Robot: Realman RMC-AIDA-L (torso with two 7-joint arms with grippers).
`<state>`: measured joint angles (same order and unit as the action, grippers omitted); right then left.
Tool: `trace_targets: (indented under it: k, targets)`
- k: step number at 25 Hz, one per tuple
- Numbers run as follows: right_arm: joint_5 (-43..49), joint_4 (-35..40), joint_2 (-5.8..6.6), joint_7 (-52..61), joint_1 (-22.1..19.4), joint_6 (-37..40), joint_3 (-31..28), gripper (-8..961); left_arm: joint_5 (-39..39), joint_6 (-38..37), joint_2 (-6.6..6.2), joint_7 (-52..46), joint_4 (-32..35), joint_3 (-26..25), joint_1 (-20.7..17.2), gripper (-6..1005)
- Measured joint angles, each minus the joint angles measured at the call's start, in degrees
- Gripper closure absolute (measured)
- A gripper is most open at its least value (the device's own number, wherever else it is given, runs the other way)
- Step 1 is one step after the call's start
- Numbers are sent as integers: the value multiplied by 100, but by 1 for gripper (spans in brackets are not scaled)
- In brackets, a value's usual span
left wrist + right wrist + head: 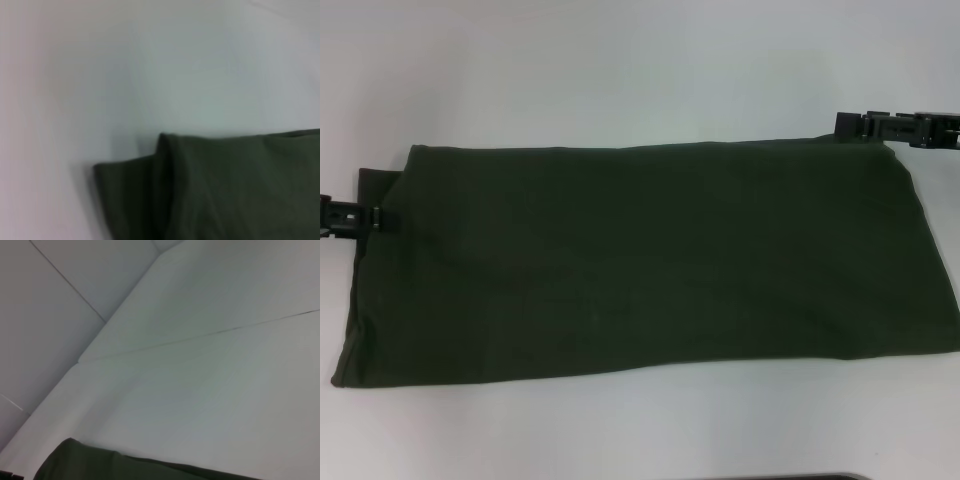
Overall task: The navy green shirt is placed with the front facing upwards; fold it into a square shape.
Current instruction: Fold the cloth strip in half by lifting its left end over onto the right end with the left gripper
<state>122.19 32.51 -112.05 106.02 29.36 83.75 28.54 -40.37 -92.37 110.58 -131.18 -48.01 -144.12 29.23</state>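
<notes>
The navy green shirt [640,265] lies on the white table as a long folded rectangle, plain green side up; no lettering or collar shows. My left gripper [378,217] is at the shirt's left edge, near the far left corner. My right gripper [850,125] is at the shirt's far right corner. The left wrist view shows a folded corner of the shirt [225,190] with a lower layer sticking out beside it. The right wrist view shows a strip of the shirt's edge [100,465]. No fingers show in the left wrist view; a dark fingertip just shows in the right one.
The white table [620,70] surrounds the shirt on all sides. A dark object [790,477] shows at the near edge of the head view. The right wrist view shows the table's far edge and a white wall [60,300] behind it.
</notes>
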Motion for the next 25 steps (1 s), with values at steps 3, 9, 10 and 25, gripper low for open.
trace_targets:
  k: [3,9,10,25]
  targets:
    - [7,0,0,-2,0,-5,6,9,61,22,-97,-118,161,-15,52,156]
    - [22,0,0,-3,-7,-14,11,8,148,237,-116,-209,434,43,173,156]
    - [22,0,0,-3,-12,-11,11,8,182,270,-118,-212,471,43,198,156]
    - [24,0,9,22,-78,17,4,8,409,675,-84,-174,620,42,232,156]
